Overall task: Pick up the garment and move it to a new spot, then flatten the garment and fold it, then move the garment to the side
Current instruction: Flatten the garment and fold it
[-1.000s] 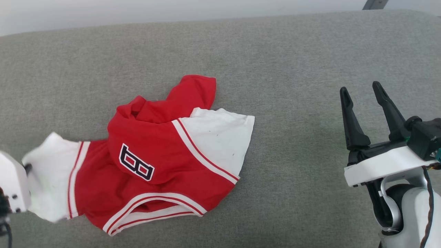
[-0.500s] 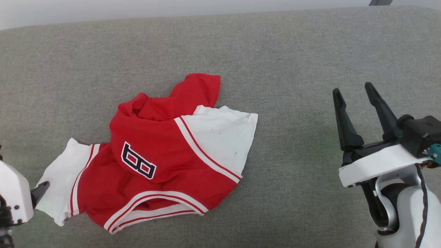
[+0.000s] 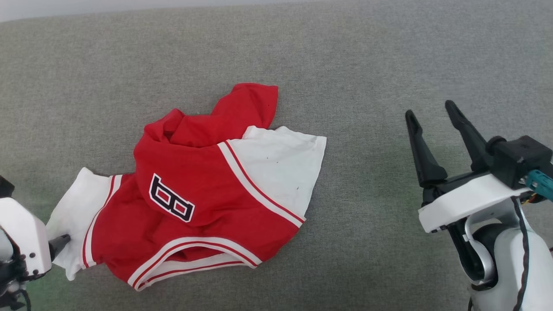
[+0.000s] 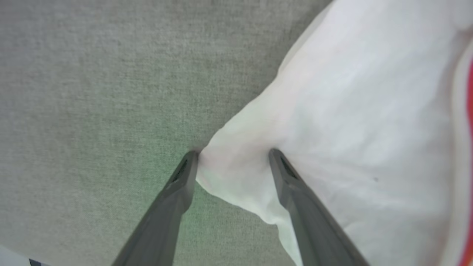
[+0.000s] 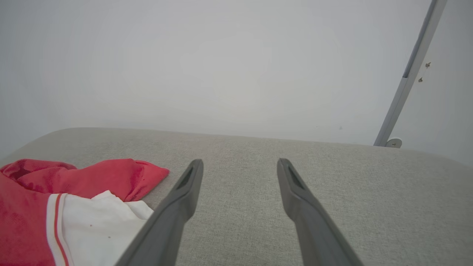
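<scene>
Left wrist view: left tool (image 4: 233, 152), spread wide, straddles a white sleeve of the garment (image 4: 351, 129).

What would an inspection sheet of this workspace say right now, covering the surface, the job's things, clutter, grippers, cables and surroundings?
surface: grey woven fabric cushion, smooth.
job's things: red jersey T-shirt with white short sleeves, striped trim and a black letter B, lying crumpled, not yet flattened or folded; a few dark specks on one white sleeve.
clutter: nothing seen.
grippers: left gripper open, fingers either side of a white sleeve's edge, not pinching it; right gripper open above the cushion, apart from the shirt.
cables: thin black lead running down the right forearm.
surroundings: pale wall; grey metal bar slanting up it beyond the cushion's far edge.
</scene>
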You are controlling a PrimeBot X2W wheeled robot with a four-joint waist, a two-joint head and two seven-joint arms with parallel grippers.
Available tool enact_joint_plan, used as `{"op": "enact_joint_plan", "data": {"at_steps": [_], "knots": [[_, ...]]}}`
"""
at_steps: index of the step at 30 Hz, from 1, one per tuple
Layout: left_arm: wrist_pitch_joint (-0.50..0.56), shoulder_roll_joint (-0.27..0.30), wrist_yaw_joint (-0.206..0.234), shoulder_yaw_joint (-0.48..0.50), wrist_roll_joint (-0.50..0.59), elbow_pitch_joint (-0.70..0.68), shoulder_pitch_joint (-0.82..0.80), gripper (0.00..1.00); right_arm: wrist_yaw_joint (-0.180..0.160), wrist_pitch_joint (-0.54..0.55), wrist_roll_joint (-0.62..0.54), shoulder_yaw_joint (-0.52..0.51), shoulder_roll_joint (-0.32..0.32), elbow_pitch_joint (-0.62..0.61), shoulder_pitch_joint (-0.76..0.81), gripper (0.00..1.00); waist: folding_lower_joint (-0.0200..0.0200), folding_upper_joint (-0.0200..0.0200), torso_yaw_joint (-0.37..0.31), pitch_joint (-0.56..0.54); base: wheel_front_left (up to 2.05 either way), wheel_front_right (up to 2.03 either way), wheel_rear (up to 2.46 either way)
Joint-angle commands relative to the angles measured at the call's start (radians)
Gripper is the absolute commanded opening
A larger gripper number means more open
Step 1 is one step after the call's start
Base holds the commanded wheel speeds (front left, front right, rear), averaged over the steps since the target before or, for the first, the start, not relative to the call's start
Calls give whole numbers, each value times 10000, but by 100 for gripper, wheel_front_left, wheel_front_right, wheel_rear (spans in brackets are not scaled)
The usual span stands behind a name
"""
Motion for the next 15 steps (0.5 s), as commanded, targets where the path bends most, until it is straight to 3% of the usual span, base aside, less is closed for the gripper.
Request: {"op": "enact_joint_plan", "data": {"at_steps": [1,3,4,5,15], "knots": [[46,-209,-98,-185,82,336,-106,100,-3,88,54,84,-76,30,-119,100,0,0,26,40,0,0,0],[0,-409,-263,-330,114,737,-272,100,-3,200,136,214,-142,79,-171,100,0,0,74,68,0,0,0],[73,-569,-344,-376,-13,933,-325,92,-3,305,154,290,-180,131,-202,100,0,0,110,68,0,0,0],[100,-715,-493,-455,-52,1085,-406,0,-3,402,188,411,-250,174,-249,100,0,0,150,64,0,0,0],[-375,-1653,-1410,-1064,294,2120,-1454,0,-5,2660,1352,2308,-1269,1313,-1271,100,0,0,943,0,0,0,0]]}}
